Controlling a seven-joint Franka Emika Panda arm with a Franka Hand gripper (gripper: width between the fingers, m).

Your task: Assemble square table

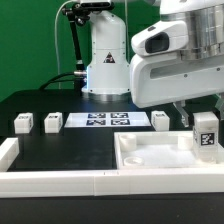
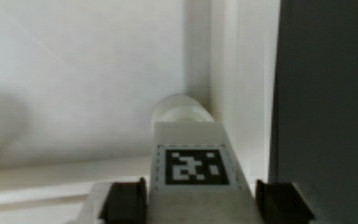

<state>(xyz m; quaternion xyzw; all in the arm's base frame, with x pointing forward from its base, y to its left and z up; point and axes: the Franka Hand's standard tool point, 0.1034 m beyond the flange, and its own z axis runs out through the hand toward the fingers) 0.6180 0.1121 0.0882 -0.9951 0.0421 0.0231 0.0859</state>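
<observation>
In the exterior view, the claw [image 1: 204, 121] pinches a tagged white leg [image 1: 206, 138] upright over the square tabletop slab [image 1: 150, 160], at its corner on the exterior view's right. Three more legs [image 1: 52, 121] flank the marker board [image 1: 100, 121] on the black table [image 1: 70, 145]. In the wrist view, both fingers [image 2: 126, 200] flank the leg beside the slab's rim.

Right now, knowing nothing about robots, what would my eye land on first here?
The bulky white robot arm on the exterior view's right stands out first, its gripper clasping a small tagged leg at a corner of the white square slab. Behind the slab, three spare legs lie in a row, with the marker board lying among them.
</observation>
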